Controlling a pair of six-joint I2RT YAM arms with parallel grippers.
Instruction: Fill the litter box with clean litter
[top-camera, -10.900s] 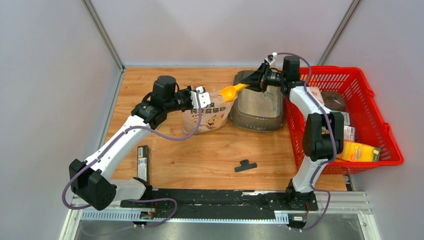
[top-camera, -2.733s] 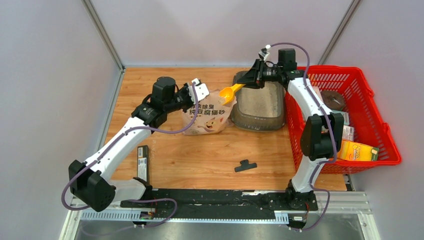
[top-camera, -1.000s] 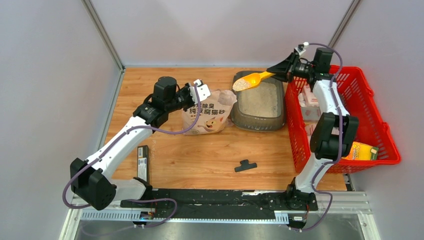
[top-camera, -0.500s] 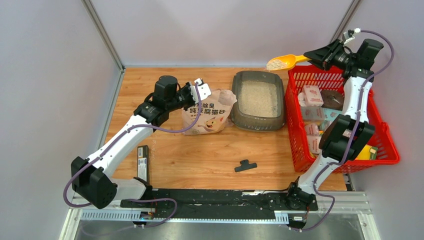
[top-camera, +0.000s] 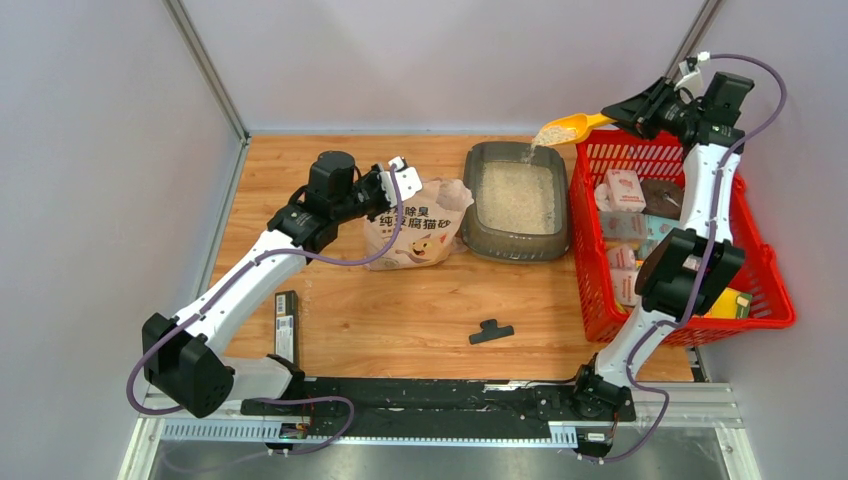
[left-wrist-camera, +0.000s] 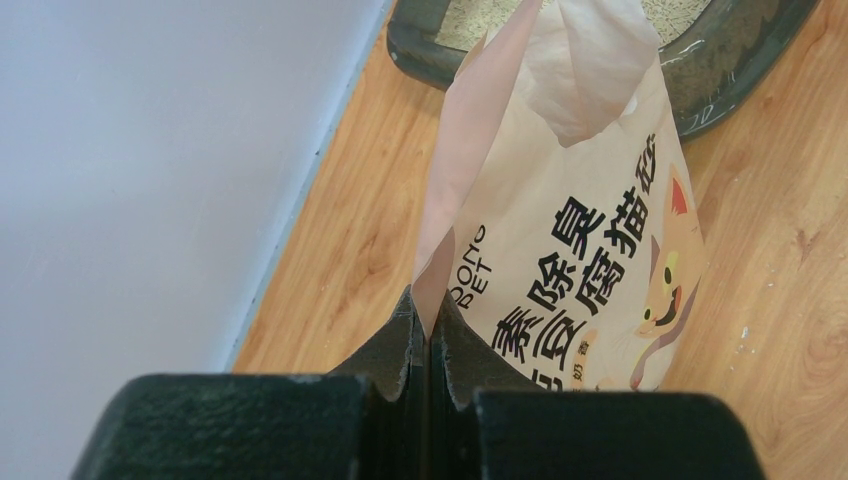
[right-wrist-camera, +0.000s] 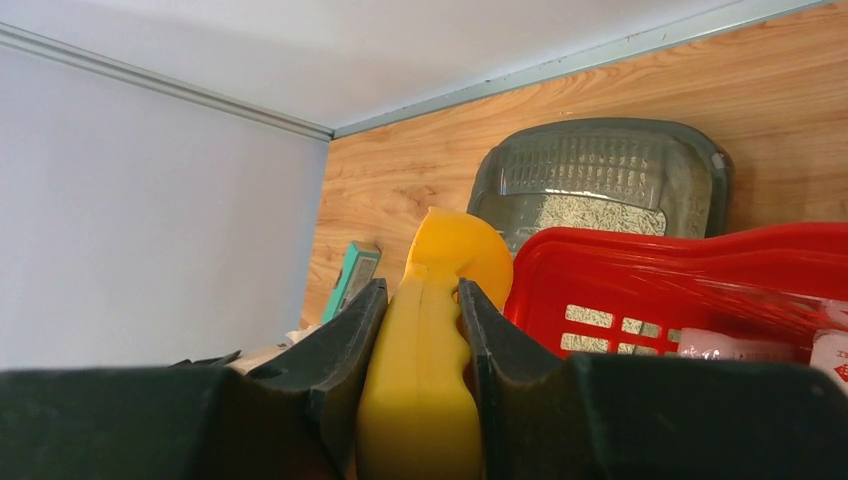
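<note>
The dark grey litter box (top-camera: 482, 240) sits at the table's back middle with pale litter (top-camera: 516, 196) on its floor; it also shows in the right wrist view (right-wrist-camera: 710, 168). My right gripper (top-camera: 632, 108) is shut on the handle of a yellow scoop (top-camera: 572, 128), held high above the box's far right corner and tilted, with litter falling off its tip. In the right wrist view the scoop (right-wrist-camera: 430, 340) fills the jaws. My left gripper (top-camera: 398, 184) is shut on the top edge of the pink-white litter bag (top-camera: 412, 232), holding it upright left of the box; the bag (left-wrist-camera: 560, 250) fills the left wrist view.
A red mesh basket (top-camera: 770, 262) with several boxes stands right of the litter box. A black T-shaped part (top-camera: 491, 331) lies on the wood near the front. A dark flat box (top-camera: 286, 325) lies at the front left. Grey walls enclose the table.
My right gripper carried the loaded scoop from the bag up and right over the basket's far corner, then tipped it; litter now pours toward the litter box. The left gripper stayed on the bag.
</note>
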